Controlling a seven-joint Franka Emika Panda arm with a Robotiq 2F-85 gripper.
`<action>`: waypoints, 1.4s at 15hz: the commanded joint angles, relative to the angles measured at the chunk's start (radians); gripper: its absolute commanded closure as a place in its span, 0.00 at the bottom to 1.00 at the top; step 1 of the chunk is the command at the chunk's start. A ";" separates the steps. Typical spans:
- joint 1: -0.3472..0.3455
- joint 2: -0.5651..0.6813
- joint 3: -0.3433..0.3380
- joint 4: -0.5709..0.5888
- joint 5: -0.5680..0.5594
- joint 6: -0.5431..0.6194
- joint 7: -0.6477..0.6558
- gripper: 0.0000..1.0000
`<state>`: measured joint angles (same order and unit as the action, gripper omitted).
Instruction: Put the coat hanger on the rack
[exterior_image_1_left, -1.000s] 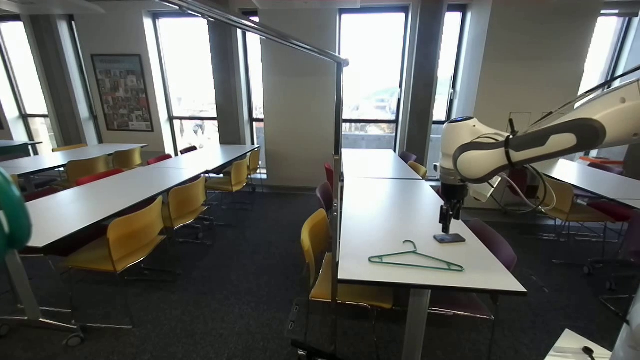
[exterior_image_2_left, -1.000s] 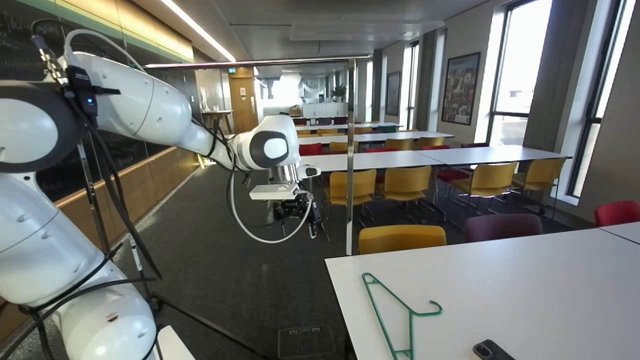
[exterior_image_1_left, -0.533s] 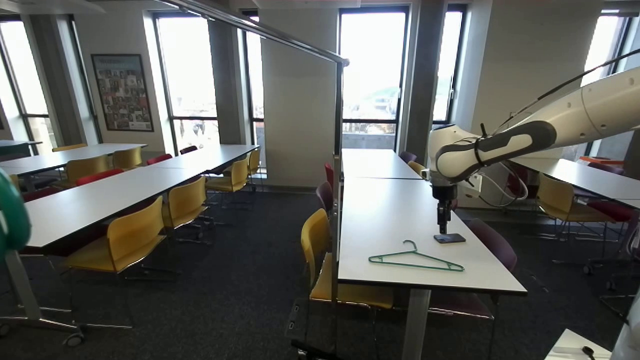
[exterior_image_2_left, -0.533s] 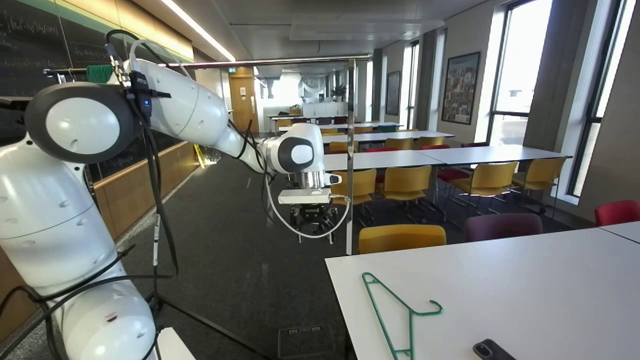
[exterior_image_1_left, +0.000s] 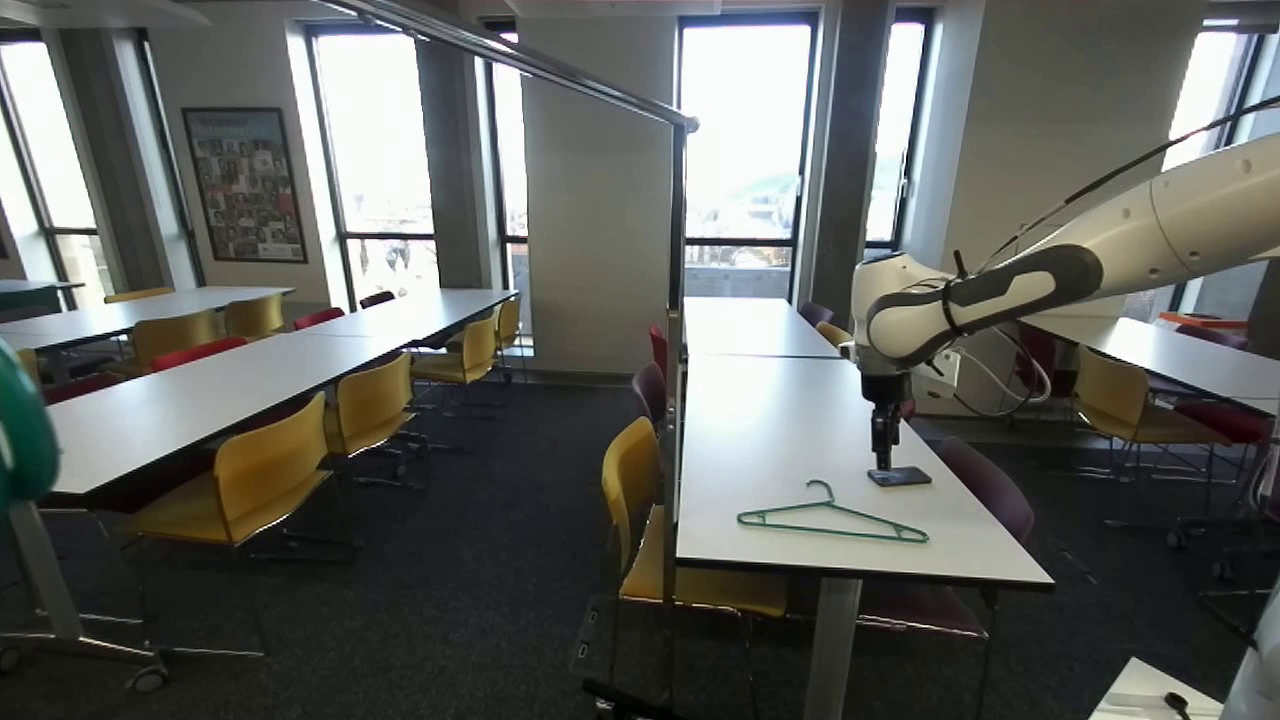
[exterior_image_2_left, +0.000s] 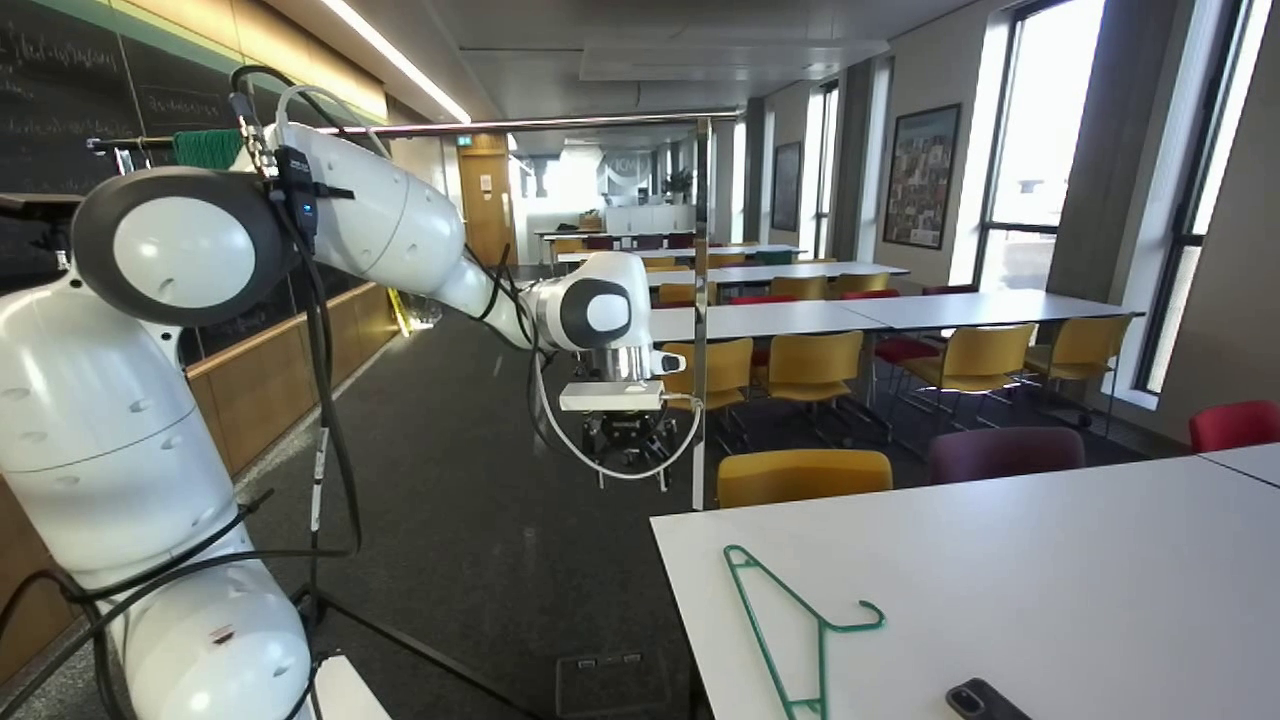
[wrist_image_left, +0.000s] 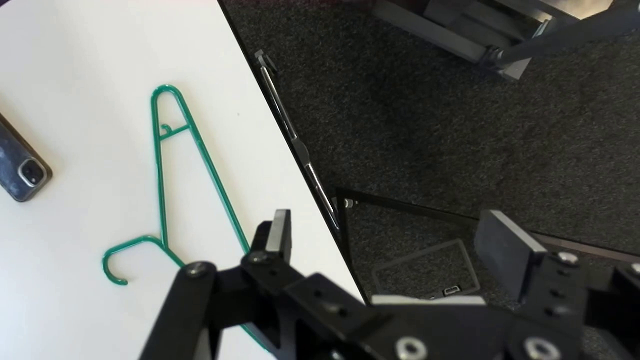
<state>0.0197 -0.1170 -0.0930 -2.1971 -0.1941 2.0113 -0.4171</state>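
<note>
The green coat hanger (exterior_image_1_left: 835, 531) lies flat on the white table (exterior_image_1_left: 760, 430), near its edge. It shows in both exterior views (exterior_image_2_left: 822, 650) and the wrist view (wrist_image_left: 160, 190), where my gripper hides its lower part. The rack (exterior_image_1_left: 540, 65) is a straight grey metal bar overhead; it also shows in an exterior view (exterior_image_2_left: 560, 123), its left part behind my arm. My gripper (wrist_image_left: 387, 225) is open with nothing between its fingers. It hangs above and beside the hanger, one finger over the table, the other over the floor. It points down in both exterior views (exterior_image_1_left: 883, 463) (exterior_image_2_left: 632, 482).
A dark phone (wrist_image_left: 22, 162) lies near the hanger's hook. The rack's upright post (exterior_image_2_left: 700, 300) stands close to the table and my gripper. Green things (exterior_image_2_left: 205, 149) hang at the rack's far left. A yellow chair (exterior_image_2_left: 805, 478) stands at the table's edge.
In an exterior view the arm has moved right, closer to the table. The gripper has turned about its upright axis. In the last half second it has barely moved. The hanger has not moved.
</note>
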 joint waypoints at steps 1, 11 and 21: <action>-0.015 0.001 0.015 0.002 0.002 -0.002 -0.001 0.00; -0.123 0.263 -0.046 0.214 0.137 0.271 -0.249 0.00; -0.190 0.431 0.029 0.342 0.330 0.114 -0.480 0.00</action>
<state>-0.1520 0.3147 -0.0833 -1.8567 0.1428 2.1267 -0.9020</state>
